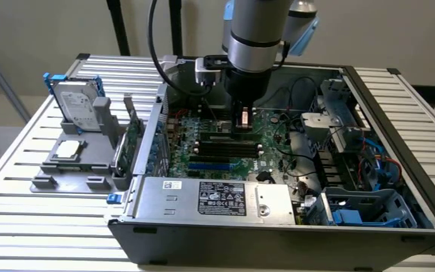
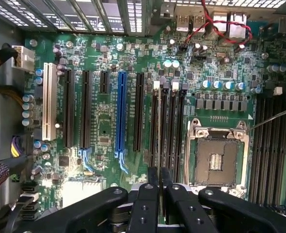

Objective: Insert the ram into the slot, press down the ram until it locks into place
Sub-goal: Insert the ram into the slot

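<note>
The ram is held on edge above the parallel black slots on the green motherboard, inside the open computer case. In the wrist view the ram's thin top edge runs along the slots. My gripper hangs straight down from the arm, at the end of the ram towards the exterior view's right. Its black fingers sit closed on the thin ram, gripping it between them.
A blue slot and a silver CPU socket flank the memory slots. The case walls, a metal power supply box and loose cables crowd the board. On the exterior view's left, a grey holder carries a hard drive and an expansion card.
</note>
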### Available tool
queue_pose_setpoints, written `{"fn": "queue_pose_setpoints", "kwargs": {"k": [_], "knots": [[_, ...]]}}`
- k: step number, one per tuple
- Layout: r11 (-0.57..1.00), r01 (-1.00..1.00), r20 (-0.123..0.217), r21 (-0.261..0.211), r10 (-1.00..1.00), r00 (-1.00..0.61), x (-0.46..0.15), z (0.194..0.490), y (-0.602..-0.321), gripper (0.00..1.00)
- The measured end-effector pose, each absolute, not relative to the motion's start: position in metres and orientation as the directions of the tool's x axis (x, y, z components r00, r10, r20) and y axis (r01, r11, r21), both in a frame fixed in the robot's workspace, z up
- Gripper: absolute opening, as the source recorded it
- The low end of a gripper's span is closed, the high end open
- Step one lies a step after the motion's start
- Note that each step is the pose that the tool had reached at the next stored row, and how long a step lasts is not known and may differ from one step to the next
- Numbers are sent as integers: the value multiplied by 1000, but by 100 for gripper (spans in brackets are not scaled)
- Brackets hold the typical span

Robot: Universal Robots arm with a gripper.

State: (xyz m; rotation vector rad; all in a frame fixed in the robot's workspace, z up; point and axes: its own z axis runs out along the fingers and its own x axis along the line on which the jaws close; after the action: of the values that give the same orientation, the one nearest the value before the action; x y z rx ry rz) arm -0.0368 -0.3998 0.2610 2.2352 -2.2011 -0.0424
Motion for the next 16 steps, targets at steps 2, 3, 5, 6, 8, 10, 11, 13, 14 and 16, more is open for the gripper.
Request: {"fn": "queue_pose_setpoints", "kwargs": {"k": [2,3,5,6,8,10,11,13,14,16], "knots": [[-5,-1000,-16,21,-1000,5,-37,258,-400,13],[1,-1000,-16,20,-1000,-1,-37,257,-400,13],[12,-1000,-15,20,-1000,-13,-37,254,-399,13],[15,-1000,-13,20,-1000,-16,-37,253,-399,13],[16,-1000,-6,19,-1000,-17,-37,251,-397,13],[17,-1000,3,19,-1000,-16,-37,248,-395,13],[17,-1000,8,19,-1000,-17,-37,247,-394,13],[17,-1000,19,18,-1000,-17,-37,246,-393,13],[18,-1000,24,17,-1000,-18,-37,245,-392,13],[19,-1000,32,16,-999,-18,-38,244,-391,13]]}}
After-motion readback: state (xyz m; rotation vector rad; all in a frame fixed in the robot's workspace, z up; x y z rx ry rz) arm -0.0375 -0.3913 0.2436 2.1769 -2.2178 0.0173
